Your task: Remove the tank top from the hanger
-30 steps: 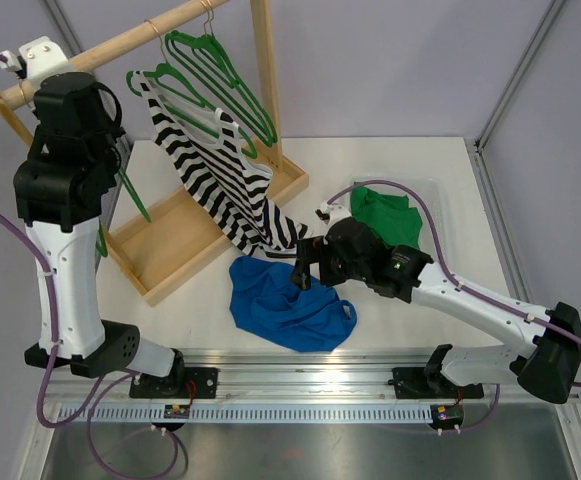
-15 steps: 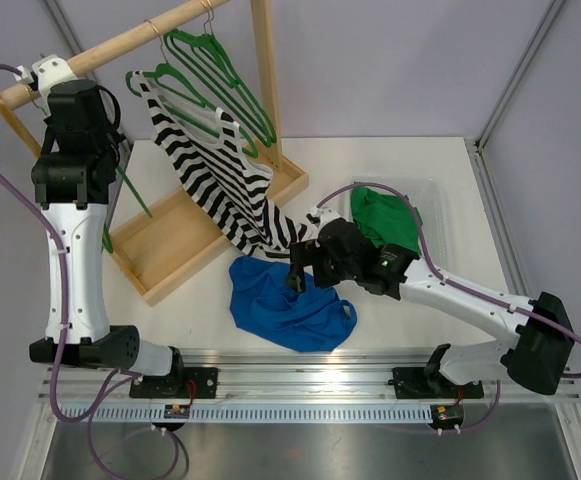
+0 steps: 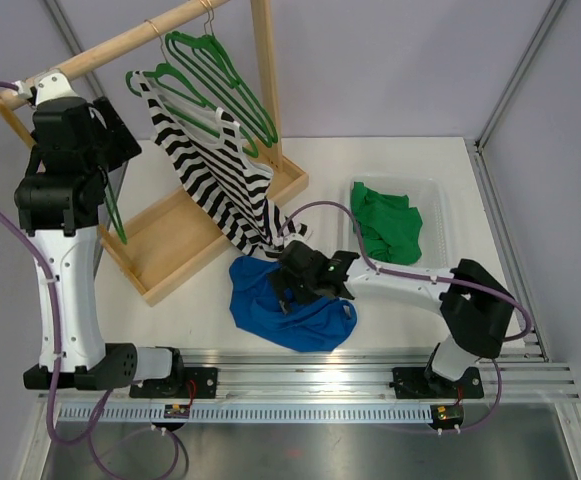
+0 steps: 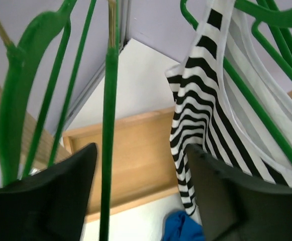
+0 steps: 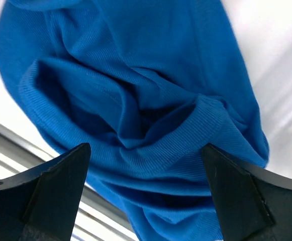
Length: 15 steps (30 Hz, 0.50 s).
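White tabletop (image 3: 390, 170): black-and-white striped fabric tank top (image 3: 215, 185) on green plastic hanger (image 4: 256, 107), hem trailing onto table. Left gripper (image 4: 140, 153) parted, empty; right gripper (image 5: 146, 146) wide, empty, over crumpled blue garment (image 5: 151, 90). Pinch striped hem, not blue cloth; pull along hanger arm.

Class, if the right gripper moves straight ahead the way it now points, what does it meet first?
The right gripper would probably meet the crumpled blue garment first; depth is uncertain.

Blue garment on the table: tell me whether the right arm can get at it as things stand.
Probably yes. The right gripper hangs just above the blue garment with its fingers spread wide, and nothing lies between them and the cloth.
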Motion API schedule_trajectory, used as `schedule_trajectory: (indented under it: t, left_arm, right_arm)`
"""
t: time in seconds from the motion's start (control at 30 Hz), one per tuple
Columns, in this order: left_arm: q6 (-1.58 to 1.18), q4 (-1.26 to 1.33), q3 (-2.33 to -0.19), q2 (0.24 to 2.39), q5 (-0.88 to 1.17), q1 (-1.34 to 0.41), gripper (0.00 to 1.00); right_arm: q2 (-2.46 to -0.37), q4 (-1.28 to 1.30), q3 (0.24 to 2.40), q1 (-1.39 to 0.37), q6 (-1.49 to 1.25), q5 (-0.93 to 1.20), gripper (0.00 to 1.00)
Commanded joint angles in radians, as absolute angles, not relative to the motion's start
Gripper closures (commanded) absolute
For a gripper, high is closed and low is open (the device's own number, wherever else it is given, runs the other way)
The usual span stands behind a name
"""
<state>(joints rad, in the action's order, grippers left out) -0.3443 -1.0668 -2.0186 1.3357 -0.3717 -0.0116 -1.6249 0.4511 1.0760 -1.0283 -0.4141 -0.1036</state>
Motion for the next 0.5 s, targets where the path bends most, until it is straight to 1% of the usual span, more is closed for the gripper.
schedule_trajectory:
  t: [0.0,0.03,0.07,0.1,0.2,0.23,0.3,0.33,0.4,0.43,0.47]
  left_arm:
    - [-0.334,-1.049,-2.005,1.199,-0.258,-0.008,0.18]
    - [-0.322,-1.030,-1.987,1.175,-0.229,-0.008,0.15]
    - [-0.316,-1.023,-1.968,1.154,-0.198,-0.008,0.01]
    - [-0.310,-1.013,-1.926,1.105,-0.142,-0.008,0.01]
    - [-0.308,-0.985,-1.821,1.026,-0.072,-0.008,0.01]
    - [-0.313,-0.977,-1.789,0.964,-0.065,-0.008,0.01]
    - [-0.314,-0.933,-1.726,0.899,-0.058,-0.008,0.01]
    - [-0.319,-0.913,-1.650,0.821,-0.054,-0.008,0.01]
    - [-0.321,-0.826,-1.561,0.734,-0.029,-0.008,0.01]
    - [-0.333,-0.790,-1.474,0.691,-0.028,-0.006,0.01]
    - [-0.339,-0.757,-1.424,0.608,-0.025,-0.009,0.01]
  right_arm:
    - [-1.701,0.475,1.173,-1.075,-0.376,-0.224,0.01]
    - [-1.722,0.486,1.186,-1.083,-0.368,-0.232,0.00]
    - [-1.767,0.497,1.209,-1.098,-0.368,-0.256,0.00]
    - [-1.787,0.511,1.218,-1.103,-0.370,-0.270,0.00]
    - [-1.864,0.538,1.242,-1.118,-0.374,-0.287,0.01]
    - [-1.880,0.538,1.246,-1.121,-0.376,-0.278,0.01]
    - [-1.917,0.532,1.239,-1.127,-0.380,-0.259,0.06]
    - [-1.927,0.526,1.235,-1.131,-0.379,-0.253,0.13]
    - [-1.919,0.502,1.215,-1.134,-0.385,-0.249,0.45]
    - [-1.892,0.489,1.206,-1.135,-0.387,-0.245,0.56]
    - [-1.873,0.477,1.189,-1.134,-0.385,-0.241,0.70]
